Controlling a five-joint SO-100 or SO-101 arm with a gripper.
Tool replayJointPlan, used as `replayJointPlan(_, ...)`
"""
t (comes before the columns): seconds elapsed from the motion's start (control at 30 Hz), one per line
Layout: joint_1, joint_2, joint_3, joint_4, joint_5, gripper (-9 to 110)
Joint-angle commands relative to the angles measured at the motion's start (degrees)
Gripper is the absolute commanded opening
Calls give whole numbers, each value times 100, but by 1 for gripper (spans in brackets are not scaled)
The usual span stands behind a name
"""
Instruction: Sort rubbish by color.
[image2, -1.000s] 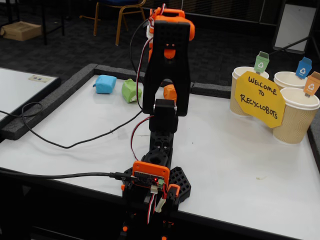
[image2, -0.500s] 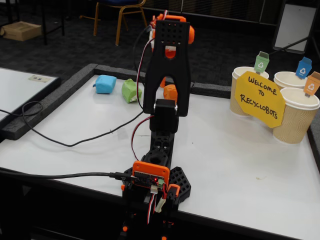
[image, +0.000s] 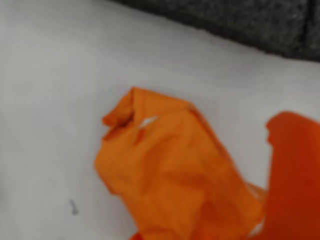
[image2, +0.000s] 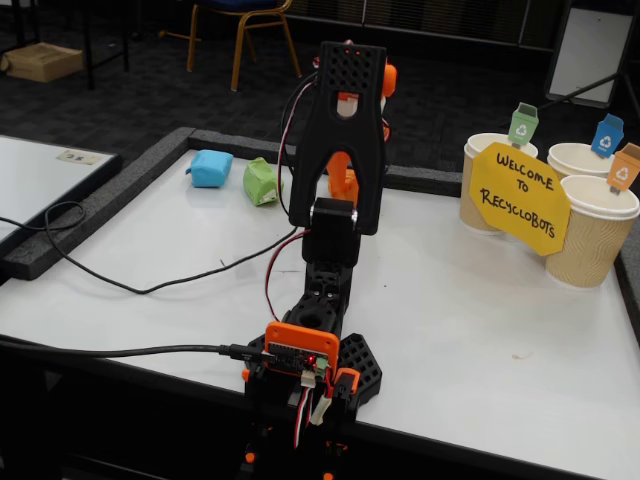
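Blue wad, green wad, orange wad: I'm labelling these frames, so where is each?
blue wad (image2: 211, 168): fixed view, its middle.
green wad (image2: 260, 182): fixed view, its middle.
orange wad (image: 175, 175): wrist view, centre of the crumpled paper.

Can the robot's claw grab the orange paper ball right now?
Probably yes. In the wrist view the orange wad lies right beside the gripper's orange finger on the white table, with nothing between them. Whether the gripper is already pinching it is unclear.
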Motion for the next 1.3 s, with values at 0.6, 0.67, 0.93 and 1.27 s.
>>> replayJointPlan(0.6,-9,-308,-782,-413,-431,3)
replayJointPlan(0.67,-9,-308,-809,-396,-431,0)
replayJointPlan(0.93,-105,-202,-1160,176,-914,0)
replayJointPlan(1.27,-360,1529,-1195,1160,-1723,0)
